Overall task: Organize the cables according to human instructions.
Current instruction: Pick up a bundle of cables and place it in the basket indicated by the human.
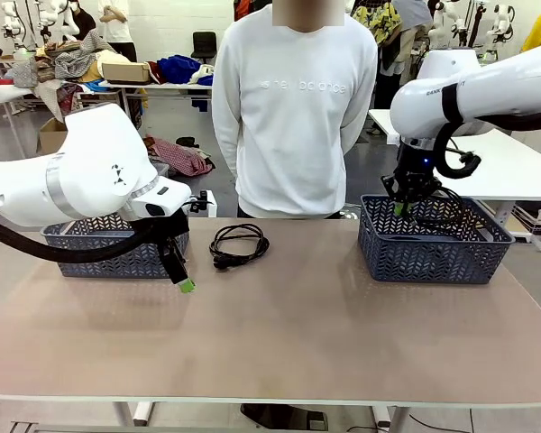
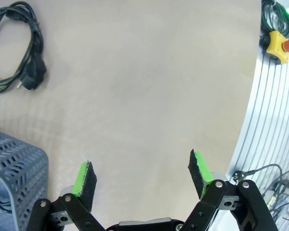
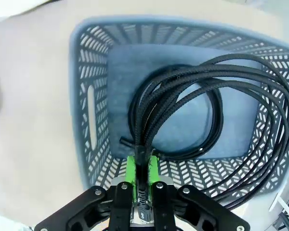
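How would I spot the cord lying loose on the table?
Start at the tan table, in front of the person in white. Between the two blue-grey baskets, nearer the left basket, lies a coiled black cord. Unlike the bundle hanging into the right basket, it rests on bare tabletop.

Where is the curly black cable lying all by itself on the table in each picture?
Front view: the loose cable lies at the far middle, between the left basket and the right basket.
Left wrist view: top left corner, above the left basket's corner.
Right wrist view: a dark sliver at the left edge may be it; I cannot tell.
Shared landmark: the tan table, in all three.
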`<action>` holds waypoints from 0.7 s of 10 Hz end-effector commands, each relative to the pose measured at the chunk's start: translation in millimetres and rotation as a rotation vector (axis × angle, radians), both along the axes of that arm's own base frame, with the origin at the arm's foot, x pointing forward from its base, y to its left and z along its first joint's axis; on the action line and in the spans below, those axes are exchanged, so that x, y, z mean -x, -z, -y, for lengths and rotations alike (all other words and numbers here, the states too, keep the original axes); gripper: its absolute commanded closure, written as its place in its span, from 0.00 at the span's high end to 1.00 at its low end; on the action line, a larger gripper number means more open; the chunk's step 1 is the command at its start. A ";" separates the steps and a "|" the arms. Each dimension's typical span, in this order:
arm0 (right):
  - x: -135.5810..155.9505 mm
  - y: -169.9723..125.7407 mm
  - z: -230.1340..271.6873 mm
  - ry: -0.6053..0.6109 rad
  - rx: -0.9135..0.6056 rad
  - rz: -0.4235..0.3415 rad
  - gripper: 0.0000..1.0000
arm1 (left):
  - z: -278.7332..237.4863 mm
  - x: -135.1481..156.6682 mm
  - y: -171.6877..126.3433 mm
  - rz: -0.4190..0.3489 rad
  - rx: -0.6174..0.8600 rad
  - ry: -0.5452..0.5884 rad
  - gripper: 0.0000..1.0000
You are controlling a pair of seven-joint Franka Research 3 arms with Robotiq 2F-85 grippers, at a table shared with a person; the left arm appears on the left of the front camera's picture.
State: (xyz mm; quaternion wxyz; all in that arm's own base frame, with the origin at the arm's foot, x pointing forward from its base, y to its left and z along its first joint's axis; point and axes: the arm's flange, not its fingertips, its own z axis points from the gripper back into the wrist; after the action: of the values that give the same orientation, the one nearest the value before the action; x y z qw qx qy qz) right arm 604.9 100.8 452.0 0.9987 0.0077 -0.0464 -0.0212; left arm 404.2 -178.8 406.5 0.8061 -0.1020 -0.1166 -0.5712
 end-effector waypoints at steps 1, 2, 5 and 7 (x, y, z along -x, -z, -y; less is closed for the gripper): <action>-16.3 -2.9 5.7 -0.002 0.025 0.018 0.00 | -1.4 0.5 -0.4 -0.002 0.003 -0.007 1.00; -22.9 -2.5 7.0 -0.005 0.029 0.014 0.00 | -1.4 0.5 -0.4 -0.002 0.003 -0.007 1.00; -33.3 12.4 7.7 0.006 0.029 0.027 0.00 | -1.4 0.5 -0.4 -0.002 0.003 -0.007 1.00; -33.5 21.2 6.5 0.004 0.014 0.024 0.14 | -1.4 0.5 -0.4 -0.002 0.003 -0.007 1.00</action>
State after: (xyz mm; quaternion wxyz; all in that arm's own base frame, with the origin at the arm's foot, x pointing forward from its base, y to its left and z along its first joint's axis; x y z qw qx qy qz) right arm 635.6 94.1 429.6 0.9985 -0.0010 -0.0488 -0.0235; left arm 404.2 -178.8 406.5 0.8061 -0.1020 -0.1166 -0.5712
